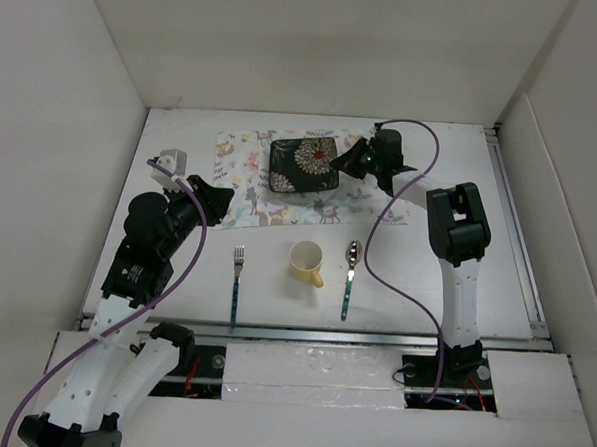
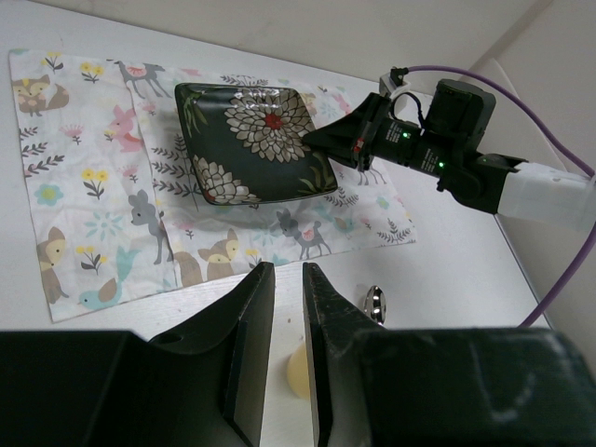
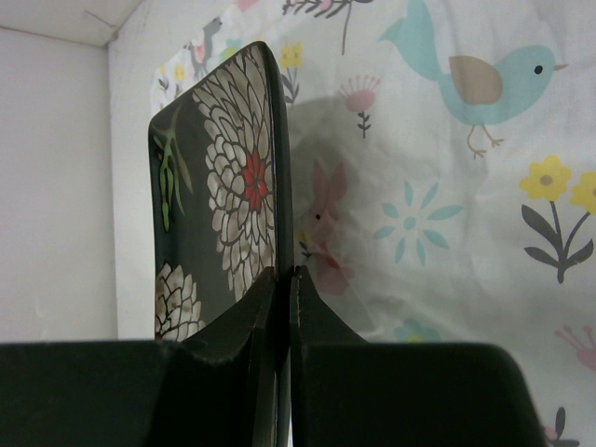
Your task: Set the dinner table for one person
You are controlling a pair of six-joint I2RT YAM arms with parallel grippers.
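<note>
Pinching the rim of the dark floral plate (image 1: 304,166) over the animal-print placemat (image 1: 242,186), right gripper (image 3: 284,279) clamped tight. Left gripper (image 2: 287,277) by placemat's near-left corner: jaws slightly apart, empty. White dinner table (image 1: 425,290) underlies placemat.

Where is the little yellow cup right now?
In the top view, the yellow cup stands between the fork and the spoon, on the bare table just below the animal-print placemat.

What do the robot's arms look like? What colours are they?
The left arm and right arm are white below, black above, each trailing a purple cable. The left gripper and right gripper have black wedge fingers. Green lights dot the right wrist.
</note>
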